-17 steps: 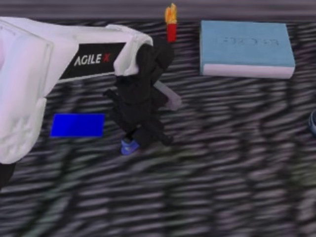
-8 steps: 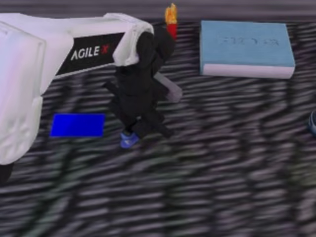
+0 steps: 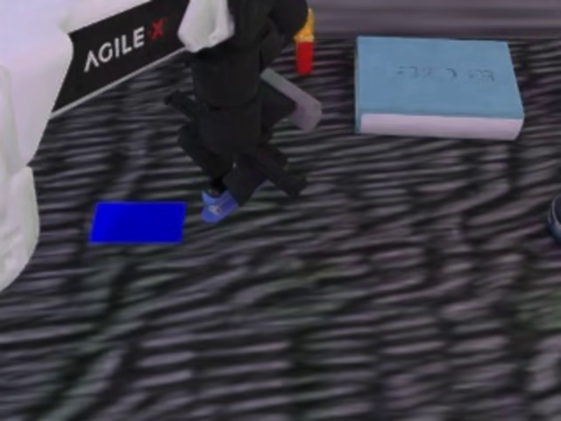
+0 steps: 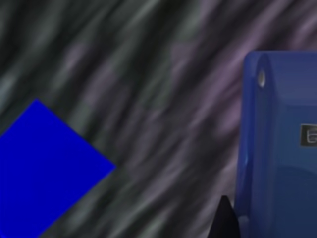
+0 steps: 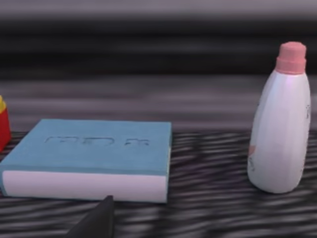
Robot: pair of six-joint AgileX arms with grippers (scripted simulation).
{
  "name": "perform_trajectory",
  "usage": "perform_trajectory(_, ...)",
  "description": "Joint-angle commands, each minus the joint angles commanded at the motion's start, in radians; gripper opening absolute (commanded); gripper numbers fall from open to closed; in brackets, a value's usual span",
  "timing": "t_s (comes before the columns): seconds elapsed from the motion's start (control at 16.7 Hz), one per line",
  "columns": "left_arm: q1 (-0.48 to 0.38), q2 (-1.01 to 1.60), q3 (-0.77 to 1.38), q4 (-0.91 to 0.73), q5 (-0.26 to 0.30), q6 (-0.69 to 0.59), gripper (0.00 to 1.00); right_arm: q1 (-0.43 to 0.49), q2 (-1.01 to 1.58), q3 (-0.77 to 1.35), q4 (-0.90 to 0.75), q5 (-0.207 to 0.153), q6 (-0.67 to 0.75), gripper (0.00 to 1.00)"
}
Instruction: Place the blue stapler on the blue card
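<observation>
While my left gripper [image 3: 221, 195] pinches the blue stapler [image 3: 217, 207], its black body hides all but the stapler's lower end in the top view, just right of the blue card [image 3: 138, 222] and not on it. From the left wrist the stapler is cut off at the frame edge (only a dark fingertip [image 4: 225, 220] shows beside it), with a gap of bench [image 3: 351, 307] before the card. Parked off view, my right gripper cannot be judged; its camera faces a light-blue book [image 5: 94, 153] and a white bottle [image 5: 278, 134].
</observation>
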Motion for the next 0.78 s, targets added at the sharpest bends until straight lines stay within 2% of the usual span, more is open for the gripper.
perform_trajectory(0.24,-0.006,0.003,-0.002,0.002,0.0,0.001,0.0,0.0,0.0,0.0,0.0,0.0,0.0,1.0)
perform_trajectory(0.42,0.002,0.012,0.011,-0.005,0.0,-0.06,0.0,0.0,0.0,0.0,0.0,0.0,0.0,1.0)
perform_trajectory(0.6,0.024,0.03,0.038,-0.02,0.0,-0.217,0.0,0.0,0.0,0.0,0.0,0.0,0.0,1.0)
perform_trajectory(0.78,0.062,0.043,0.057,-0.036,0.001,-0.465,0.0,0.0,0.0,0.0,0.0,0.0,0.0,1.0)
